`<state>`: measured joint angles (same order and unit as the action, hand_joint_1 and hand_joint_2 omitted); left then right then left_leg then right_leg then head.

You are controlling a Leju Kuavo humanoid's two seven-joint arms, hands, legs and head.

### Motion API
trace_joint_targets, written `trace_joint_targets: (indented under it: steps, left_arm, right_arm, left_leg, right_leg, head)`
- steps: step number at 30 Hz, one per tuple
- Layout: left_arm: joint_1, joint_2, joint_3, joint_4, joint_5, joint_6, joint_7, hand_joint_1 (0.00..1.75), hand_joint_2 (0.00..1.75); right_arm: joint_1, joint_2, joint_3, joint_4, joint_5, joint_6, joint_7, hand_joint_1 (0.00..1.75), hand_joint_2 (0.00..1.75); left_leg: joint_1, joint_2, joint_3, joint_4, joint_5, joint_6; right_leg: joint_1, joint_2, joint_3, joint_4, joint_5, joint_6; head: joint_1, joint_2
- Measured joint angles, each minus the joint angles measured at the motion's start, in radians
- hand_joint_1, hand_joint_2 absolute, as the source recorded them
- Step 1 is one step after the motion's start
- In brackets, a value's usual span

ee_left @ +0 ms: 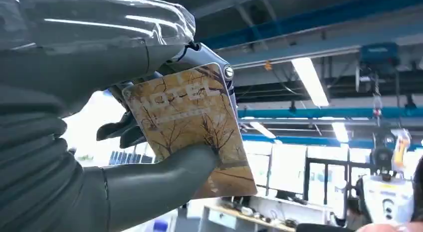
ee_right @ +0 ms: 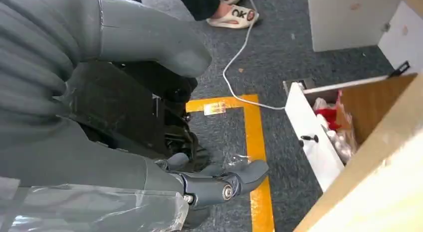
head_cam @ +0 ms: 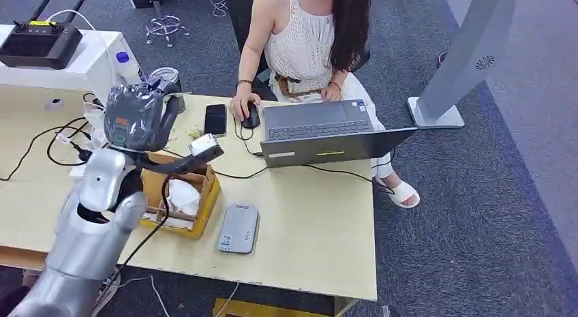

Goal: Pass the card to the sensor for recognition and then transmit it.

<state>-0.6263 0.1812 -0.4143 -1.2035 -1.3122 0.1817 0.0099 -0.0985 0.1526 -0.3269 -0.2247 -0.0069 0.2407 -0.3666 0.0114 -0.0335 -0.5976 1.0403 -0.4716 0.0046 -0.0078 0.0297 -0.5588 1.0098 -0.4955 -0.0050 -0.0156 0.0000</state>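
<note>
Left robot hand point(ee_left: 100, 157) is up over the counter point(head_cam: 320, 242), thumb pressed across the face of the card point(ee_left: 192, 127) with the darker fingers behind it. The thumb covers only the card's near corner and most of the card sticks out free, so I'd say a twist on the way down could let it slide or pivot out.

Right robot hand point(ee_right: 199, 184) hangs low beside the counter over the carpet, fingers open and extended, nothing in them.

On the counter just below the raised hand sits the yellow box point(head_cam: 187, 201), and next to it the grey sensor point(head_cam: 238, 228), lying flat. A black cable point(head_cam: 153, 228) droops from the arm near the box; it might snag on the descent.

Further back, a person point(head_cam: 307, 44) works a laptop point(head_cam: 327, 129), a phone point(head_cam: 215, 119) beside the mouse.

Writing: the card reads "HOTEL" over a bare-tree pattern. The sensor's labels are too small to read.
</note>
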Motion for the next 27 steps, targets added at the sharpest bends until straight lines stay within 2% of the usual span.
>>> trace_joint_targets:
  steps: [6,11,15,16,27]
  left_arm:
    - [-0.171,-0.003,0.003,0.239,-0.026,-0.022,0.024,1.75,1.75]
    - [-0.219,-0.013,0.003,0.348,-0.026,-0.020,0.032,1.75,1.75]
    - [-0.238,-0.020,0.003,0.395,-0.022,-0.019,0.032,1.75,1.75]
    - [-0.239,-0.021,0.003,0.400,-0.020,-0.018,0.032,0.00,1.75]
    - [-0.243,-0.021,0.003,0.455,0.005,0.008,0.020,0.00,1.75]
  right_arm:
    - [-0.011,0.001,0.002,-0.001,0.008,0.008,0.007,0.00,1.75]
    - [-0.016,0.002,0.002,-0.002,0.007,0.007,0.006,0.00,1.75]
    - [-0.017,0.002,0.002,-0.002,0.006,0.006,0.006,0.00,1.75]
    - [-0.017,0.002,0.002,-0.002,0.005,0.006,0.006,0.00,1.75]
    - [-0.016,0.002,0.002,-0.002,0.003,0.006,0.010,0.00,1.75]
  left_leg:
    - [0.000,0.002,0.000,0.000,0.001,0.000]
    - [0.000,0.002,-0.001,0.000,0.001,0.000]
    - [0.000,0.002,-0.001,0.000,0.000,0.000]
    - [0.000,0.002,-0.001,0.000,0.000,0.000]
    - [0.000,0.002,-0.002,0.000,0.001,0.000]
  right_leg:
    - [0.000,0.002,0.000,0.000,0.002,-0.001]
    - [0.000,0.002,-0.002,0.000,0.002,-0.001]
    - [0.000,0.002,-0.002,0.000,0.002,-0.001]
    - [0.000,0.002,-0.002,0.000,0.002,-0.001]
    - [0.000,0.002,-0.002,0.000,0.002,-0.001]
  head:
    - [0.000,0.000]
    - [0.000,0.000]
    - [0.000,0.000]
    - [0.000,0.000]
    - [0.000,0.000]
